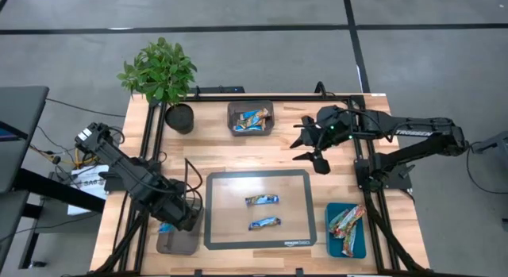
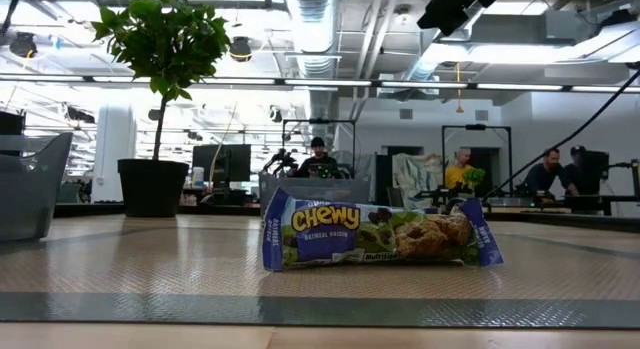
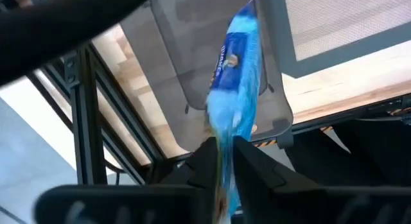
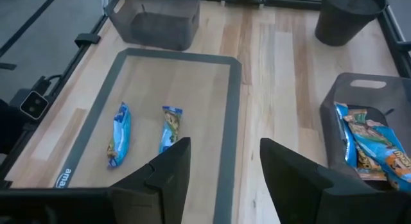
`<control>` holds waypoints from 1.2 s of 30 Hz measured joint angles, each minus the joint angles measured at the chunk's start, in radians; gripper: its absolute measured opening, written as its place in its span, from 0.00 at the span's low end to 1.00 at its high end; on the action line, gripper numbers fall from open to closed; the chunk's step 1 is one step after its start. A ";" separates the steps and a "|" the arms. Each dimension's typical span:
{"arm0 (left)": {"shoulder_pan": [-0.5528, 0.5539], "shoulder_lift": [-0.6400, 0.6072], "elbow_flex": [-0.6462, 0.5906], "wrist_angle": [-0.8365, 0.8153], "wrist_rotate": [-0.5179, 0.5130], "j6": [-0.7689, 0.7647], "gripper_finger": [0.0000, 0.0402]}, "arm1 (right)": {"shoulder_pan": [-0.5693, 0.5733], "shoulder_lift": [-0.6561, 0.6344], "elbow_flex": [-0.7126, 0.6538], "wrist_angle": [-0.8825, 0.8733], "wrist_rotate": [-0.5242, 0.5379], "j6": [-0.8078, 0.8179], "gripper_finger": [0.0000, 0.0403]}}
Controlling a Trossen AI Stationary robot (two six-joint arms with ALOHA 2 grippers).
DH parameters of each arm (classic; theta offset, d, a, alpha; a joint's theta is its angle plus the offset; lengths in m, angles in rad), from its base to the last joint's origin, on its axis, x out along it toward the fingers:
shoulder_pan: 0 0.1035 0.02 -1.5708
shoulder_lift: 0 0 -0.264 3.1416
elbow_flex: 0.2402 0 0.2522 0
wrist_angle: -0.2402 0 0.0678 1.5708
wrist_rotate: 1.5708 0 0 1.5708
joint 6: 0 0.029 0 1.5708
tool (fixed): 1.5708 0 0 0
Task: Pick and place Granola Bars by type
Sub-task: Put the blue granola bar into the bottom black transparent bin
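Two blue-wrapped granola bars (image 1: 261,200) (image 1: 264,224) lie flat on the grey-framed mat (image 1: 213,229); they also show in the right wrist view (image 4: 119,134) (image 4: 170,128). One of them fills the low view (image 2: 375,234). My left gripper (image 3: 221,156) is at the table's near left, over a grey bin (image 1: 176,241), shut on a blue bar (image 3: 234,63). My right gripper (image 4: 221,166) hangs open above the far right of the table (image 1: 313,150), touching nothing. More bars lie in the far grey bin (image 1: 251,118) and in the teal tray (image 1: 347,229). My left gripper pinches the blue bar between its two fingers by one end of the wrapper (image 3: 223,137). The fingers lie along the bar, and the rest of it sticks out past the fingertips over the grey bin (image 3: 192,70). Whether its free end (image 3: 247,9) touches the bin I cannot tell.
A potted plant (image 1: 163,75) stands at the far left corner. Black frame rails (image 1: 155,134) run along the table's left and right sides. Bare wood (image 1: 238,154) lies between the mat and the far bin. People sit in the room beyond the table (image 2: 318,159).
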 joint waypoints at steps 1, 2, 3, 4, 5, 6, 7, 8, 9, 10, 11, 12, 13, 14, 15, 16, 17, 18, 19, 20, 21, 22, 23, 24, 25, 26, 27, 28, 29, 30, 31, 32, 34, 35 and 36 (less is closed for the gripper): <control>0.002 0.000 0.000 0.000 -0.003 0.010 0.14 | 0.000 0.000 0.000 -0.003 0.000 0.000 0.44; 0.005 0.000 0.000 0.001 -0.006 0.020 0.17 | 0.000 0.000 0.000 -0.008 -0.001 0.000 0.44; 0.007 0.000 0.000 -0.002 -0.006 0.027 0.20 | 0.000 0.000 0.000 -0.013 -0.001 0.000 0.44; 0.007 0.000 0.000 -0.010 -0.006 0.029 0.24 | 0.000 0.000 0.000 -0.021 -0.002 -0.001 0.44; 0.007 0.000 0.000 -0.019 -0.007 0.032 0.27 | 0.000 0.000 0.000 -0.030 -0.002 -0.004 0.44; 0.006 0.000 0.000 -0.022 -0.011 0.040 0.30 | 0.000 0.000 0.000 -0.038 -0.002 -0.008 0.44; 0.006 0.000 0.000 -0.022 -0.024 0.052 0.32 | 0.000 0.000 0.000 -0.042 -0.002 -0.008 0.44; 0.007 0.000 0.000 -0.018 -0.046 0.066 0.34 | 0.000 0.000 0.000 -0.042 -0.002 -0.008 0.44; 0.014 0.000 0.001 -0.007 -0.081 0.088 0.36 | 0.000 0.000 0.000 -0.042 -0.002 -0.008 0.44; 0.024 0.000 0.004 0.014 -0.123 0.115 0.37 | 0.000 0.000 0.000 -0.043 -0.002 -0.008 0.44; 0.041 -0.001 0.004 0.048 -0.170 0.153 0.38 | 0.000 0.000 0.000 -0.043 -0.002 -0.008 0.44; 0.063 -0.001 0.005 0.080 -0.212 0.199 0.38 | 0.000 0.000 0.000 -0.043 -0.002 -0.007 0.44; 0.087 -0.001 0.005 0.113 -0.248 0.259 0.38 | 0.000 0.000 0.000 -0.044 -0.002 -0.001 0.44; 0.116 -0.001 0.005 0.150 -0.269 0.331 0.38 | 0.000 0.000 0.000 -0.046 -0.002 0.000 0.44; 0.146 -0.001 0.004 0.190 -0.278 0.410 0.38 | 0.000 0.000 0.000 -0.051 -0.002 0.000 0.44; 0.180 -0.001 0.000 0.236 -0.280 0.491 0.37 | 0.000 0.000 0.000 -0.057 -0.002 0.000 0.44; 0.213 -0.001 -0.007 0.280 -0.280 0.571 0.37 | 0.000 0.000 0.000 -0.063 -0.002 0.000 0.44; 0.244 -0.001 -0.018 0.325 -0.280 0.647 0.36 | 0.000 0.000 0.000 -0.072 -0.002 0.000 0.44; 0.280 0.000 -0.028 0.363 -0.279 0.720 0.35 | 0.000 0.000 0.000 -0.082 -0.002 0.000 0.44; 0.315 0.000 -0.039 0.401 -0.279 0.788 0.34 | 0.000 0.000 0.000 -0.089 -0.003 0.000 0.44; 0.347 0.000 -0.049 0.434 -0.279 0.853 0.33 | 0.000 0.000 0.000 -0.098 -0.008 0.000 0.44; 0.381 0.004 -0.059 0.462 -0.274 0.913 0.32 | 0.001 0.000 0.000 -0.109 -0.020 -0.004 0.44; 0.416 0.018 -0.065 0.491 -0.263 0.969 0.31 | 0.001 0.000 0.000 -0.121 -0.037 -0.010 0.44; 0.447 0.036 -0.067 0.514 -0.243 1.022 0.30 | 0.002 0.000 0.000 -0.137 -0.054 -0.017 0.44; 0.472 0.059 -0.069 0.529 -0.221 1.074 0.29 | 0.002 0.000 0.000 -0.158 -0.071 -0.023 0.44; 0.498 0.088 -0.069 0.548 -0.190 1.127 0.28 | 0.002 0.000 0.000 -0.176 -0.089 -0.024 0.44; 0.519 0.118 -0.069 0.583 -0.153 1.175 0.28 | 0.002 0.000 0.000 -0.189 -0.109 -0.026 0.44; 0.532 0.150 -0.069 0.621 -0.121 1.213 0.27 | 0.002 0.000 0.000 -0.201 -0.129 -0.026 0.44; 0.544 0.190 -0.069 0.658 -0.089 1.249 0.27 | 0.002 0.000 0.000 -0.209 -0.142 -0.026 0.44; 0.553 0.225 -0.069 0.690 -0.057 1.280 0.27 | 0.002 -0.001 0.000 -0.210 -0.157 -0.026 0.44; 0.559 0.259 -0.069 0.716 -0.031 1.302 0.27 | 0.002 -0.001 0.000 -0.210 -0.176 -0.025 0.44; 0.564 0.290 -0.069 0.745 -0.012 1.318 0.26 | 0.002 -0.004 0.000 -0.213 -0.202 -0.025 0.44; 0.569 0.339 -0.069 0.784 0.006 1.340 0.26 | 0.001 -0.011 0.000 -0.212 -0.273 -0.021 0.44; 0.570 0.360 -0.069 0.799 0.014 1.349 0.26 | 0.001 -0.012 0.000 -0.212 -0.307 -0.012 0.44; 0.570 0.380 -0.069 0.813 0.014 1.356 0.26 | 0.001 -0.011 0.000 -0.212 -0.331 0.000 0.44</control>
